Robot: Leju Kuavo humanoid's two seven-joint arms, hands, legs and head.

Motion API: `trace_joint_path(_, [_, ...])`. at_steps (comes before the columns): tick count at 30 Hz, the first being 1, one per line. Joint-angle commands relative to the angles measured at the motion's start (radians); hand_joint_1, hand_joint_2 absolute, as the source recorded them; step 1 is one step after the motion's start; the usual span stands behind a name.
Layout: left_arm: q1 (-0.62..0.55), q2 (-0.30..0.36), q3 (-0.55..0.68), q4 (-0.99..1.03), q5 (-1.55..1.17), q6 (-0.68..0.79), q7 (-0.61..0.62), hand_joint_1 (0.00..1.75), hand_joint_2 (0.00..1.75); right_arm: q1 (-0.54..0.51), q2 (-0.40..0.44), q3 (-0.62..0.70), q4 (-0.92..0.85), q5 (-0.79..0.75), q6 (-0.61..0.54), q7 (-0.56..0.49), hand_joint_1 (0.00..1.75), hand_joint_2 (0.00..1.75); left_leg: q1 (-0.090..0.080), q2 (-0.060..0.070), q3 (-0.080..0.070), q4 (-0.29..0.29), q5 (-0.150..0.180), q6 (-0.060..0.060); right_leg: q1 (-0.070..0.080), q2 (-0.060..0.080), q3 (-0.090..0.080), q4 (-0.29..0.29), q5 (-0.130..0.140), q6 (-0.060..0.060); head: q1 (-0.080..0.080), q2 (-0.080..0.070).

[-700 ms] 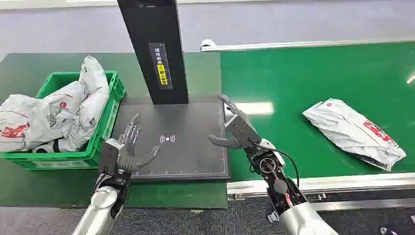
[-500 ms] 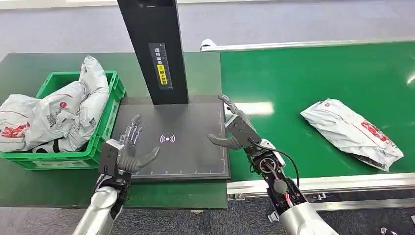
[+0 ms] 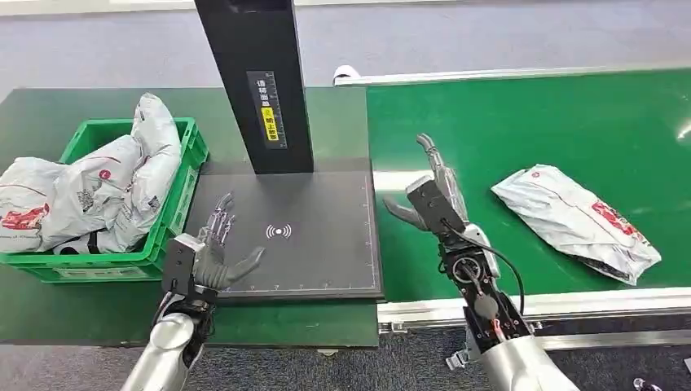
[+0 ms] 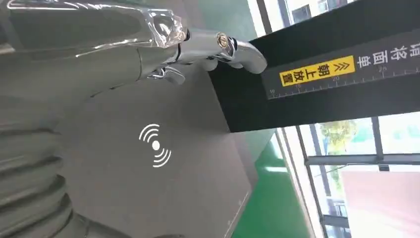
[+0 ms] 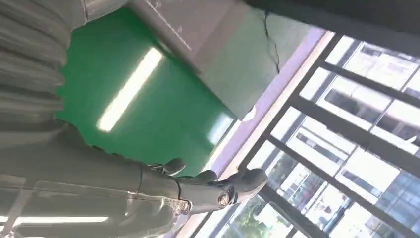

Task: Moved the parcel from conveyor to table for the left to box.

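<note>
From high up we looked down; our 2 wrist cameras sat close, sharing the scanner pad (image 3: 285, 236) (image 4: 163, 168).

A dark scanning pad (image 3: 310, 261) with a white wireless symbol (image 3: 279, 231) lay flat on the dark green desk (image 3: 49, 309). A black upright post (image 3: 254, 81) stood at the pad's far edge, bearing a yellow label (image 3: 269, 124) and a printed scale. In the left wrist view the same post (image 4: 317, 84) and symbol (image 4: 155, 146) showed close. Large windows with dark frames (image 5: 346, 134) appeared in the right wrist view. Grey floor (image 3: 489, 37) lay beyond the desk.
</note>
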Motion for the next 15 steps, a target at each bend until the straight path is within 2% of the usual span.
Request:
trace_joint_path(1, [-0.007,-0.004,0.02,0.022,0.001,0.0,0.001,0.0,1.75,-0.019,-0.018,-0.022,0.004,-0.001,-0.001,0.005,0.0,1.75,0.0,-0.001,0.002,-0.001,0.0,0.0,0.0,-0.001,0.002,-0.001,0.0,0.0,0.0,0.0])
trace_joint_path(6, [-0.007,-0.004,0.02,0.022,0.001,0.0,0.001,0.0,1.75,-0.019,-0.018,-0.022,0.004,-0.001,-0.001,0.005,0.0,1.75,0.0,-0.001,0.001,-0.001,0.0,0.001,0.0,0.0,0.001,-0.001,0.0,0.0,0.0,0.0])
trace_joint_path(13, [-0.013,-0.014,0.037,0.021,-0.007,0.008,0.008,0.0,1.75,0.003,-0.046,-0.184,-0.053,-0.008,-0.05,-0.003,0.0,1.75,-0.001,-0.005,0.003,-0.003,0.001,0.002,-0.001,-0.005,0.005,-0.003,0.0,0.0,0.0,0.0])
trace_joint_path(15, [0.008,-0.012,0.045,-0.001,-0.012,0.013,0.009,0.0,1.75,0.024,-0.056,-0.25,-0.086,0.033,-0.121,0.019,0.0,1.75,0.0,-0.003,0.001,-0.001,0.0,0.001,0.0,-0.003,0.002,-0.001,-0.001,0.0,0.0,0.0])
